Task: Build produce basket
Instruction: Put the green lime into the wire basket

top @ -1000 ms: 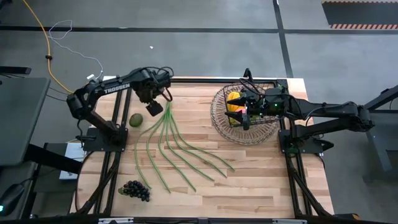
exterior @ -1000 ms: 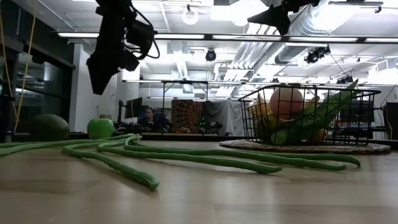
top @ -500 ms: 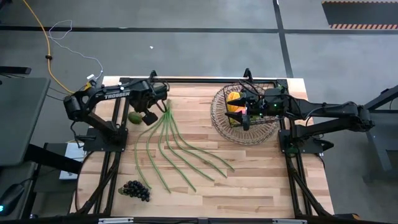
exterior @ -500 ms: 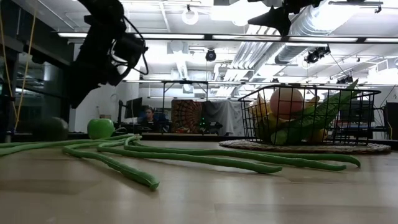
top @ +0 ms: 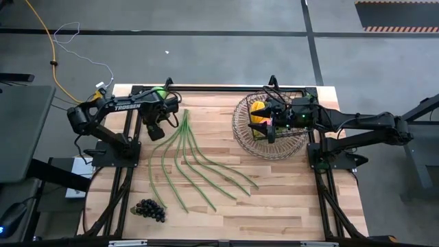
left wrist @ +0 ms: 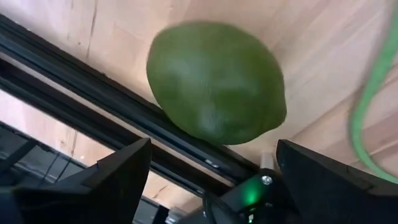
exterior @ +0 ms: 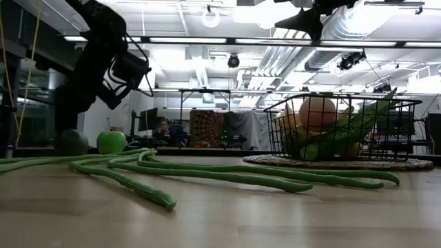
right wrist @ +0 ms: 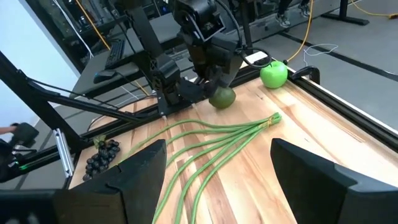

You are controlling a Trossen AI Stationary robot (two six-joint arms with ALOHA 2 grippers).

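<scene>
A dark green avocado (left wrist: 214,81) lies on the wooden table against the black rail at the far left. My left gripper (top: 152,130) points down over it, open, one finger on either side; I see no touch. The avocado also shows in the low view (exterior: 72,142) and the right wrist view (right wrist: 222,98). The wire basket (top: 240,120) at the far right holds several produce pieces. My right gripper (top: 266,127) hovers open above it, nothing between its fingers. A green apple (top: 160,91), long green beans (top: 185,158) and dark grapes (top: 149,209) lie loose on the table.
Black frame rails (top: 130,144) run along the table's left and far edges, one right beside the avocado. The beans fan out from a bunched end (top: 185,118) near my left gripper across the table's middle. Bare wood lies at the near right (top: 288,199).
My left gripper has come down and moved toward the table's left edge, from above the beans' bunched end to over the avocado, which it now hides in the high view. The avocado has shifted a little; the beans and my right gripper have stayed where they were.
</scene>
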